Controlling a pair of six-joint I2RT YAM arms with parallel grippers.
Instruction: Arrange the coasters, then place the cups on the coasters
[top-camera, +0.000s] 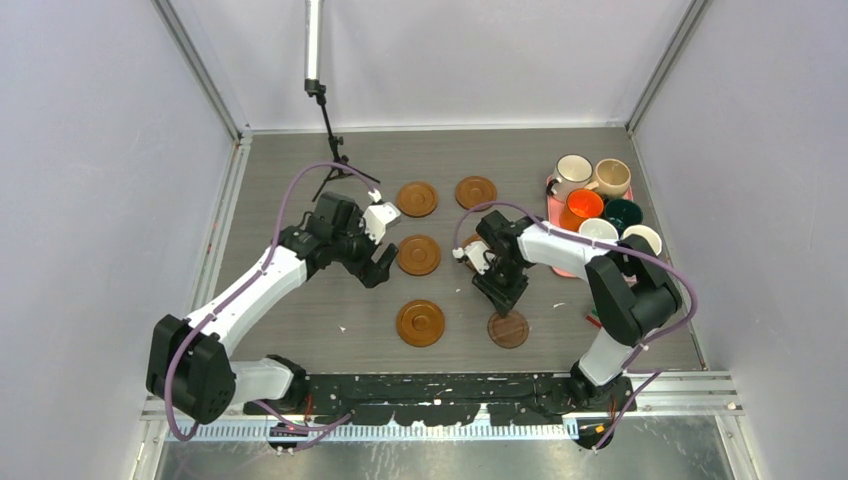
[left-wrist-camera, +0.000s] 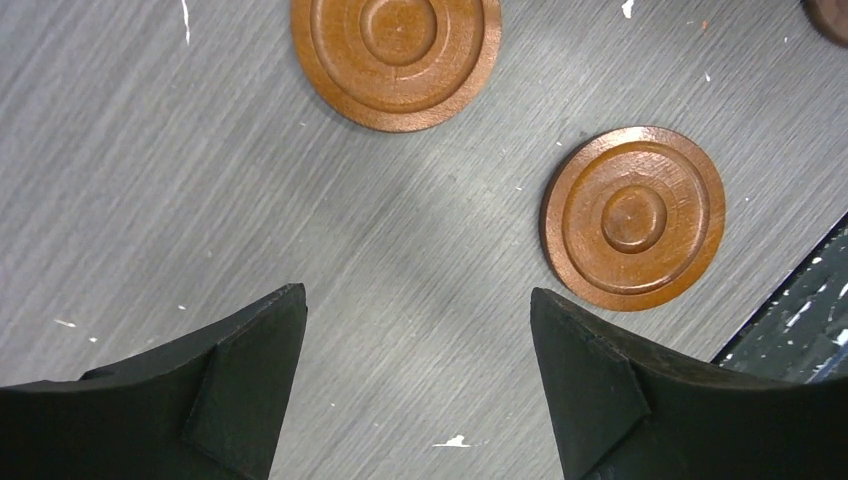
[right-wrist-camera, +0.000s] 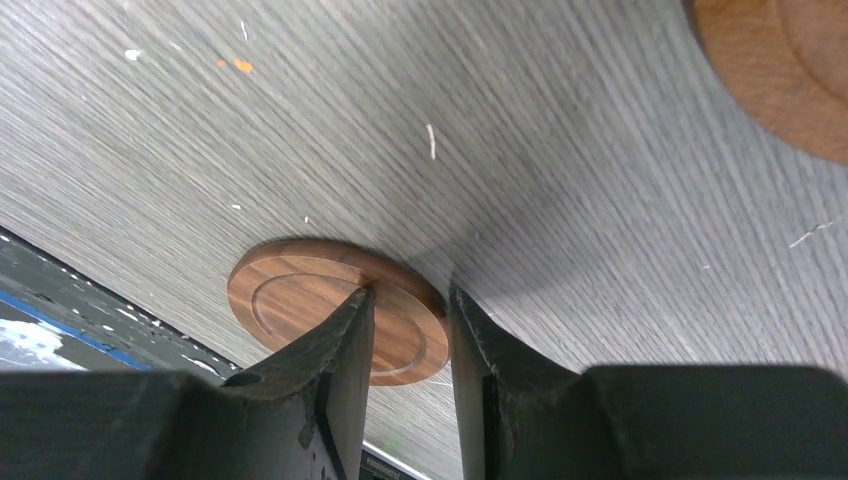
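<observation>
Reddish-brown coasters lie at the back (top-camera: 417, 198) (top-camera: 476, 191), in the middle (top-camera: 419, 254) and at the front (top-camera: 420, 323); another (top-camera: 469, 241) peeks out from under the right arm. The darker flat coaster (top-camera: 508, 329) (right-wrist-camera: 300, 295) lies flat at the front right. My right gripper (top-camera: 505, 296) (right-wrist-camera: 408, 300) hovers at its far rim, jaws narrowly apart, gripping nothing. My left gripper (top-camera: 380, 262) (left-wrist-camera: 418, 300) stands open over bare table, left of the middle coaster (left-wrist-camera: 395, 50) and front coaster (left-wrist-camera: 633, 230). Several cups, among them white (top-camera: 573, 170), beige (top-camera: 611, 176), orange (top-camera: 582, 207) and dark green (top-camera: 622, 213), stand crowded at the back right.
The cups sit on a pink tray (top-camera: 552, 188) by the right wall. A black tripod stand (top-camera: 335, 160) rises at the back left. Small coloured bits (top-camera: 592, 320) lie near the right arm. The black front rail (top-camera: 440, 385) borders the table's near edge.
</observation>
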